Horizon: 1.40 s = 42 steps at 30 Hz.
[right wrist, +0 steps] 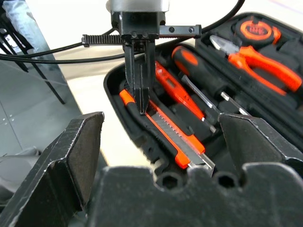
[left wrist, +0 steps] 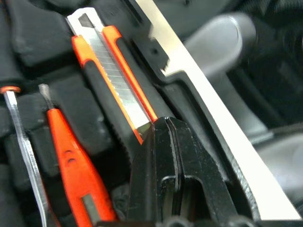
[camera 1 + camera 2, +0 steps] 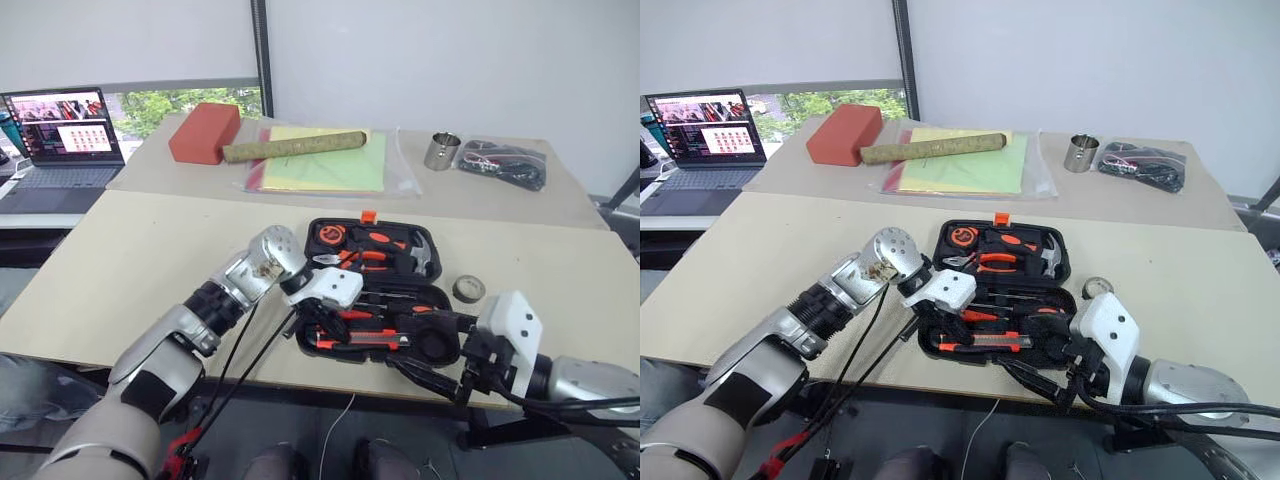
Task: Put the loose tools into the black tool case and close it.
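Observation:
The black tool case [image 3: 312, 228] lies open on the table near its front edge, its orange latch [image 3: 368, 215] on the far side. In the near half sit a utility knife [image 1: 175, 137], an orange tester [image 1: 173, 90] and a thin-shafted screwdriver [image 1: 203, 87]. My left gripper [image 1: 142, 111] is shut and points down, its tips resting on the rear end of the knife [image 2: 113, 75]; nothing is between its fingers [image 2: 163, 142]. My right gripper [image 1: 161, 120] is open at the case's near right corner, facing the tools and holding nothing.
Orange-handled pliers [image 3: 352, 259], a tape measure [image 3: 326, 235] and a hammer [image 3: 424, 256] fill the case's far half. A tape roll [image 3: 468, 289] lies right of the case. On the far table are a metal cup [image 3: 441, 150], a cable bundle [image 3: 503, 163] and a red block [image 3: 204, 132]; a laptop [image 3: 65, 135] is on a separate desk to the left.

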{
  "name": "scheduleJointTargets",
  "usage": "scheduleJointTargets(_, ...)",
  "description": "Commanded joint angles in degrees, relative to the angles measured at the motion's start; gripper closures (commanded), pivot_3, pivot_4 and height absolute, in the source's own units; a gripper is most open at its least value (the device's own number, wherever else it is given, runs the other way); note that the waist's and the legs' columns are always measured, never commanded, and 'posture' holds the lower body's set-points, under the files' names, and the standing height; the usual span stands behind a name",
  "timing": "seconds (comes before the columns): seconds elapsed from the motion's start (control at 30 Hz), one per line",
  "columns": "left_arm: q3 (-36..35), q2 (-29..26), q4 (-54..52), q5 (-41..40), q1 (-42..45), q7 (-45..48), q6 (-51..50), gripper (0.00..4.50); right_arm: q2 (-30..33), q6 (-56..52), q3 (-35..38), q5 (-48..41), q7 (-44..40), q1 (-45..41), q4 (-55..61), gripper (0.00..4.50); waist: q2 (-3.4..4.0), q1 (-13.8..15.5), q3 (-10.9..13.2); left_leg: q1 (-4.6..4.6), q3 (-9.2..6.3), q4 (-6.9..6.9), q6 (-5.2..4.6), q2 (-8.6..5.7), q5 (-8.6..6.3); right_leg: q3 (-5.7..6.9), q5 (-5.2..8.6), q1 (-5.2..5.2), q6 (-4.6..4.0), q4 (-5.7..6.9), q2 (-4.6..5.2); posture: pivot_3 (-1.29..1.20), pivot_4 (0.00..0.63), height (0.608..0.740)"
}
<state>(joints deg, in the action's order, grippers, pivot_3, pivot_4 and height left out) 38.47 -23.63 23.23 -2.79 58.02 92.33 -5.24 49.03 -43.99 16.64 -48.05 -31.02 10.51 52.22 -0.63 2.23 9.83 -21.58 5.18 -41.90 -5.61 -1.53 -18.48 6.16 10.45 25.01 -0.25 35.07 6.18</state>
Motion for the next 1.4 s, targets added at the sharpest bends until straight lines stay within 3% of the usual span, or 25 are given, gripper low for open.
scheduleJointTargets(0.03,2.9,1.1,2.8,5.2,-1.9,-0.5,2.4,4.47,-0.4,0.8,2.0,-0.3,0.9,0.8,2.1,0.00,0.00,0.1,-0.1,0.02,0.00,0.00,0.00,0.00,0.00,-0.01,0.00,-0.02,0.01,-0.02,0.01,0.00,0.150,0.740)
scheduleJointTargets(0.23,1.2,3.7,6.6,7.1,-1.6,-2.7,3.4,4.47,-0.2,0.8,2.2,-0.7,1.3,0.8,1.6,0.00,0.01,0.4,-0.4,0.49,-0.07,0.00,-0.36,0.05,-0.22,0.02,0.24,-0.58,0.47,-0.12,0.34,0.00,0.150,0.740)
scheduleJointTargets(0.5,-3.3,2.6,4.1,-3.9,3.3,0.2,-5.3,4.47,0.0,0.9,2.3,-0.9,1.1,0.1,0.8,0.00,-0.02,0.2,-0.4,0.20,-0.04,-0.18,-0.55,0.04,-0.34,-0.07,-0.02,-0.33,0.33,-0.13,0.37,0.00,0.150,0.740)
scheduleJointTargets(0.77,-2.8,5.9,10.6,3.0,2.9,-2.8,0.7,4.47,-0.2,0.7,1.4,-0.7,1.1,-0.9,0.4,0.00,-0.01,0.2,-0.4,-0.38,0.00,-0.27,-0.52,-0.08,-0.31,0.05,-0.08,0.10,0.24,-0.13,-0.02,0.00,0.150,0.740)
scheduleJointTargets(1.1,-1.2,6.8,13.4,8.9,-1.0,-4.2,8.9,4.47,0.0,0.6,2.1,-1.0,1.2,0.0,0.8,0.00,0.00,0.3,-0.4,0.18,-0.03,-0.32,-0.53,-0.09,-0.34,-0.18,0.15,-0.36,0.72,-0.18,0.41,0.00,0.150,0.740)
scheduleJointTargets(1.3,-9.8,6.9,6.9,1.3,-2.2,-4.3,0.7,4.47,0.4,0.9,4.0,-0.6,0.3,1.4,0.5,0.00,0.02,0.5,-0.5,0.35,-0.07,-0.28,-0.64,-0.07,-0.41,-0.16,-0.01,-0.55,0.42,-0.23,0.50,0.00,0.150,0.740)
scheduleJointTargets(1.4,-15.5,4.7,3.0,-3.2,-2.3,-4.3,-3.9,3.78,1.4,0.9,7.6,-0.4,-1.1,2.6,-1.0,0.00,0.01,0.3,-0.5,0.07,-0.05,-0.32,-0.66,-0.08,-0.41,-0.16,-0.01,-0.31,0.43,-0.19,0.44,0.00,0.150,0.740)
